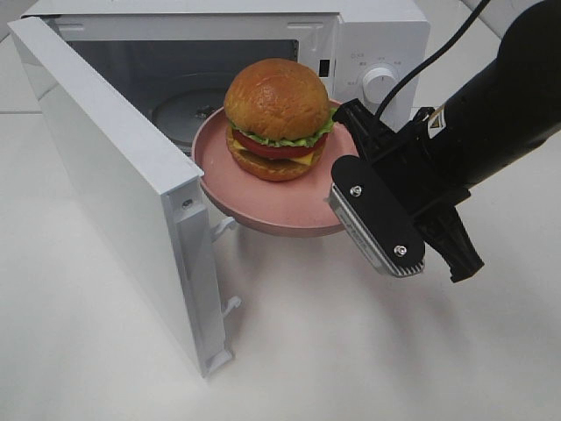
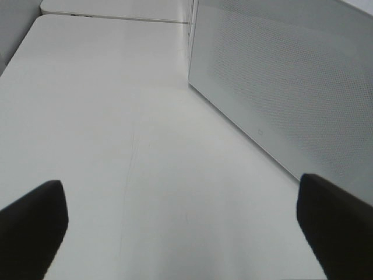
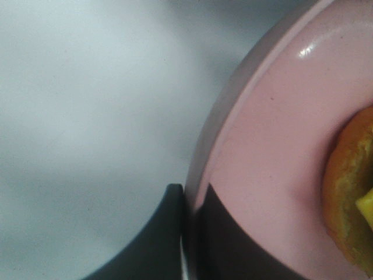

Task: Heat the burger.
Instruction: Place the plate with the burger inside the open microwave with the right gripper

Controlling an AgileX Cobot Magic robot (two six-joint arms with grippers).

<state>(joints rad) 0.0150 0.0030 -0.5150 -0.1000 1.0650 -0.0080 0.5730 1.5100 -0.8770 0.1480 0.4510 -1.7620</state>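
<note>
The burger [image 1: 277,118], with an orange-brown bun, lettuce, tomato and cheese, stands on a pink plate [image 1: 263,209]. My right gripper [image 1: 340,173] is shut on the plate's right rim and holds it in the air just in front of the open microwave [image 1: 377,48]. Up close in the right wrist view, the dark fingers [image 3: 166,239] pinch the plate's rim [image 3: 274,146], and the bun's edge of the burger [image 3: 349,192] shows at the side. My left gripper [image 2: 180,227] is open and empty over the bare table, beside the microwave's open door.
The microwave door [image 1: 114,175] swings wide open toward the front left. Its glass turntable [image 1: 184,107] shows inside the cavity. The control dial [image 1: 379,83] is on the right panel. White table [image 1: 351,351] lies all around.
</note>
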